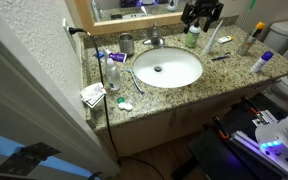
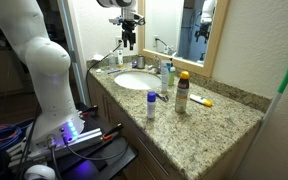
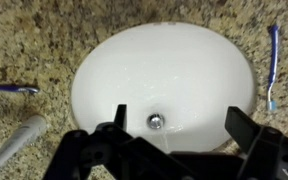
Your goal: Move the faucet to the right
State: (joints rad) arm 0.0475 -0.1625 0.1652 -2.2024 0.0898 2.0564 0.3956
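Nearest the wrist camera, the gripper [image 3: 176, 114] is seen with its dark fingers [image 3: 119, 118] spread wide above the white basin [image 3: 134, 70]. From left to right, a blue-handled item [image 3: 9, 90] and a white tube [image 3: 14, 145] are laid on the granite counter [image 3: 24, 40], the drain [image 3: 155, 121] is framed between the fingers, and a blue toothbrush [image 3: 273, 60] is laid beyond the rim. In an exterior view, the faucet [image 1: 156, 38] is found at the basin's back edge, right of a metal cup [image 1: 126, 43], apart from the gripper.

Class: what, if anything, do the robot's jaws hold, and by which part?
Nothing. The gripper hangs above the basin, jaws wide apart and empty; the faucet is untouched.
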